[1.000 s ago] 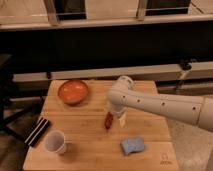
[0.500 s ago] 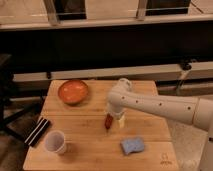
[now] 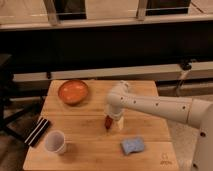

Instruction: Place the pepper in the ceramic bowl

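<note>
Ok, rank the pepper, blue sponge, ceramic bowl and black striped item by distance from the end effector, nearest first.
The end effector is down at mid-table.
1. pepper: right beside it.
2. blue sponge: toward the near edge, picture right.
3. ceramic bowl: far corner, picture left.
4. black striped item: at the picture-left edge.
</note>
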Available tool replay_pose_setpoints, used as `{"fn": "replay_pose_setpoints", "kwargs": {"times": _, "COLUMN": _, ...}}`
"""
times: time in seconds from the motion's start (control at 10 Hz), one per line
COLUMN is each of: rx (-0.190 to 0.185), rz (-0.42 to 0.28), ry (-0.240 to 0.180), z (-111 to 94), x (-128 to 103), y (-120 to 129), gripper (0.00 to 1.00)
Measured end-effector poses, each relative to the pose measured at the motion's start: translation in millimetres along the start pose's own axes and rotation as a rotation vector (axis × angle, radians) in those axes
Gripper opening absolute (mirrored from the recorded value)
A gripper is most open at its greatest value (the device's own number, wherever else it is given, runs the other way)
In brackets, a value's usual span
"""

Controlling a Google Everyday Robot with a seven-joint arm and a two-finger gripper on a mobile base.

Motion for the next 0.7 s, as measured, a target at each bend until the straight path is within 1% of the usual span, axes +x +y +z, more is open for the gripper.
{"fn": "replay_pose_setpoints", "kwargs": {"times": 0.3, "rx": -0.019, "rz": -0.008, "ry": -0.016, "z": 12, "x": -3, "y": -2, "gripper": 0.8}}
{"fn": "replay_pose_setpoints", "kwargs": {"times": 0.5, "rx": -0.024, "rz": -0.01, "ry": -0.019, "z": 14, "x": -4, "y": -4, "gripper": 0.8}}
{"fn": "replay_pose_setpoints", "kwargs": {"times": 0.7, "rx": -0.031, "rz": -0.016, "ry": -0.03, "z": 20, "x": -6, "y": -6, "gripper": 0.8}}
